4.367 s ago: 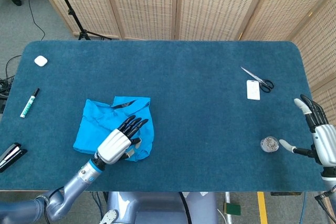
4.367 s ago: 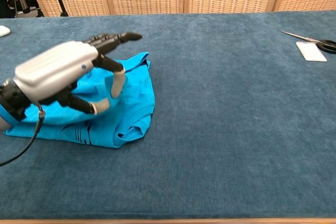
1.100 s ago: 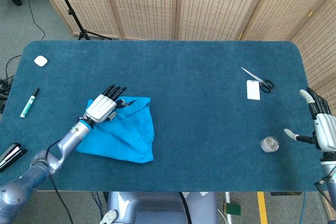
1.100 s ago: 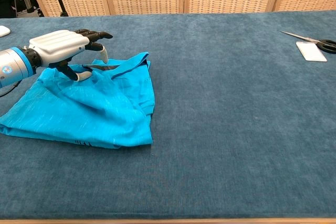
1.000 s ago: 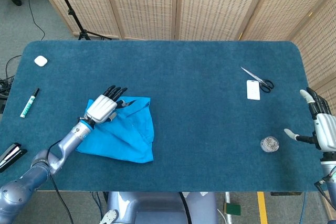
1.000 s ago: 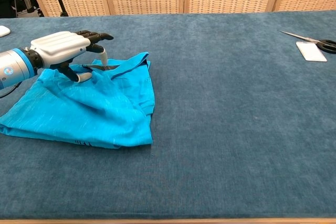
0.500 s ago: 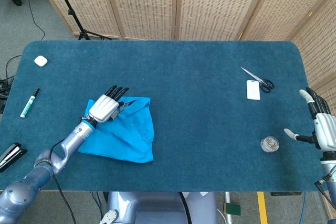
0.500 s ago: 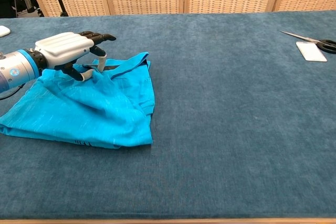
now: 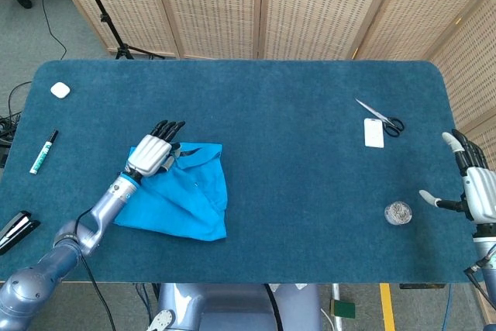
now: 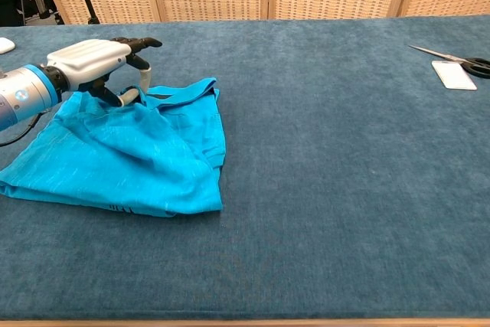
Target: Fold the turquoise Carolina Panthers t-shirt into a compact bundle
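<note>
The turquoise t-shirt (image 9: 180, 189) lies folded into a rough square on the left half of the blue bench (image 9: 294, 129), its dark collar trim showing at the far edge and a small strip of dark print at the near hem in the chest view (image 10: 122, 151). The left robot hand (image 9: 152, 150) sits over the shirt's far left corner, palm down, with its dark fingers (image 9: 167, 127) stretched out past the cloth toward the far side of the bench. In the chest view the same robot hand (image 10: 96, 59) hovers low at that corner, thumb pointing down and touching the fabric; the thumb and a curled finger pinch the shirt's collar edge.

The right robot hand (image 9: 469, 187) shows at the right edge of the bench, upright, fingers spread and holding nothing. Just beside it, toward the middle, stands a small round clear container (image 9: 397, 212). Farther back on the right lie scissors (image 9: 381, 116) touching a white card (image 9: 373, 132). On the left side are a white pebble-like object (image 9: 60, 90), a marker (image 9: 43, 151) and a black stapler (image 9: 15, 230) at the near left edge
</note>
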{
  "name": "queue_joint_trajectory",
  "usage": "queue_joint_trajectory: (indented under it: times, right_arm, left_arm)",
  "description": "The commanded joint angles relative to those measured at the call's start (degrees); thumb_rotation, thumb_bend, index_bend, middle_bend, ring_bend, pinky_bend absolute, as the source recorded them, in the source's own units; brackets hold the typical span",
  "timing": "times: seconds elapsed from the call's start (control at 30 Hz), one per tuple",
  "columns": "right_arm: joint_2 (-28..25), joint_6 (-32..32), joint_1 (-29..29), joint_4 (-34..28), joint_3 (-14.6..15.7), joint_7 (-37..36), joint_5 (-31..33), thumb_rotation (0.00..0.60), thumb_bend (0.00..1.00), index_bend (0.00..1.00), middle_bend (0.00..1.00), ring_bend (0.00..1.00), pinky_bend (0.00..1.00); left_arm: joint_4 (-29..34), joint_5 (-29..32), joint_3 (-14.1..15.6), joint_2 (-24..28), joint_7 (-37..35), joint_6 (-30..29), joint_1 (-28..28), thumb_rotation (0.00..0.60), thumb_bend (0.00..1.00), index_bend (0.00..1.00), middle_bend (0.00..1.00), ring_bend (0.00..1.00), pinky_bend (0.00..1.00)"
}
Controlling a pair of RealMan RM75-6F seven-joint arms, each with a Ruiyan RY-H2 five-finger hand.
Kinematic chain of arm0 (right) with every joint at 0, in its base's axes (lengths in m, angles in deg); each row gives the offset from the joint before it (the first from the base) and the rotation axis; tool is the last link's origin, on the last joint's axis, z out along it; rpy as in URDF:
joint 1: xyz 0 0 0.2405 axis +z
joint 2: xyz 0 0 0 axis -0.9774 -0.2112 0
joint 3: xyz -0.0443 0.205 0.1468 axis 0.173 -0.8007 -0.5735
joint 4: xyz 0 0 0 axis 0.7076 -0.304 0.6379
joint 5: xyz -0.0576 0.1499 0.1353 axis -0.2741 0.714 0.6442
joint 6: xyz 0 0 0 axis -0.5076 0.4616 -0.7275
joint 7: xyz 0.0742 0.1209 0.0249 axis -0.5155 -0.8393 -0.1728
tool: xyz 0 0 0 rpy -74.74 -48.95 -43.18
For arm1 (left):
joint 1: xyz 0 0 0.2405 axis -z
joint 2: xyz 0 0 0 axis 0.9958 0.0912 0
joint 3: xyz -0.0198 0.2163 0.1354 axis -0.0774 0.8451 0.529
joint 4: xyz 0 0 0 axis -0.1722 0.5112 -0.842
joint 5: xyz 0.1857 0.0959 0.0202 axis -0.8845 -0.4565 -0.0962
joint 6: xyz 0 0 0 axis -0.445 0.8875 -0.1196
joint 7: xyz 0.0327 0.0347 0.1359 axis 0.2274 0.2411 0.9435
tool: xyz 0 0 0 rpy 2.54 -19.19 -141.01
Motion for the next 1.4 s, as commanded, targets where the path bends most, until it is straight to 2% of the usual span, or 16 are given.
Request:
queue_joint_trajectory:
  times: [0.03, 0.67, 0.87, 0.9, 0.97, 1.03, 1.1, 1.2, 1.4]
  right_arm:
    - [0.0, 0.1, 0.0, 0.0, 0.0, 0.1, 0.0, 0.600, 0.00, 0.00, 0.00, 0.00, 0.00]
    - [0.5, 1.1, 0.4, 0.5, 0.0, 0.9, 0.5, 0.600, 0.00, 0.00, 0.00, 0.00, 0.00]
    - [0.7, 1.7, 0.6, 0.8, 0.0, 0.9, 0.8, 0.600, 0.00, 0.00, 0.00, 0.00, 0.00]
    - [0.7, 1.8, 0.6, 0.8, 0.0, 0.9, 0.8, 0.600, 0.00, 0.00, 0.00, 0.00, 0.00]
    - [0.7, 1.9, 0.7, 0.9, 0.0, 0.9, 0.8, 0.600, 0.00, 0.00, 0.00, 0.00, 0.00]
    - [0.8, 2.0, 0.7, 1.0, 0.0, 0.8, 0.9, 0.600, 0.00, 0.00, 0.00, 0.00, 0.00]
    - [0.8, 2.1, 0.7, 1.0, 0.0, 0.8, 0.9, 0.600, 0.00, 0.00, 0.00, 0.00, 0.00]
    - [0.9, 2.2, 0.8, 1.1, 0.0, 0.8, 1.0, 0.600, 0.00, 0.00, 0.00, 0.00, 0.00]
    - [0.9, 2.3, 0.8, 1.1, 0.0, 0.7, 1.0, 0.600, 0.00, 0.00, 0.00, 0.00, 0.00]
  left_arm:
    - [0.5, 1.6, -1.4, 0.1, -0.4, 1.3, 0.3, 0.600, 0.55, 0.69, 0.00, 0.00, 0.00]
    - [-0.1, 11.4, -9.9, -2.9, 0.5, 10.1, 3.5, 0.600, 0.55, 0.69, 0.00, 0.00, 0.00]
    - [-1.7, 16.1, -13.3, -4.7, 6.6, 13.5, 4.4, 0.600, 0.53, 0.69, 0.00, 0.00, 0.00]
    - [-2.1, 17.1, -14.0, -5.1, 8.2, 14.0, 4.6, 0.600, 0.53, 0.67, 0.00, 0.00, 0.00]
    - [-2.9, 19.3, -15.6, -5.9, 11.9, 14.8, 4.8, 0.600, 0.51, 0.50, 0.00, 0.00, 0.00]
    - [-3.4, 21.4, -17.3, -6.8, 14.7, 14.8, 5.1, 0.600, 0.51, 0.17, 0.00, 0.00, 0.00]
    - [-3.2, 22.5, -18.2, -7.0, 15.9, 15.0, 5.3, 0.600, 0.50, 0.02, 0.00, 0.00, 0.00]
    - [-1.8, 22.5, -18.4, -6.3, 15.8, 14.3, 5.3, 0.600, 0.49, 0.00, 0.00, 0.00, 0.00]
    - [2.6, 20.0, -17.0, -3.1, 12.3, 11.6, 4.1, 0.600, 0.44, 0.00, 0.00, 0.00, 0.00]
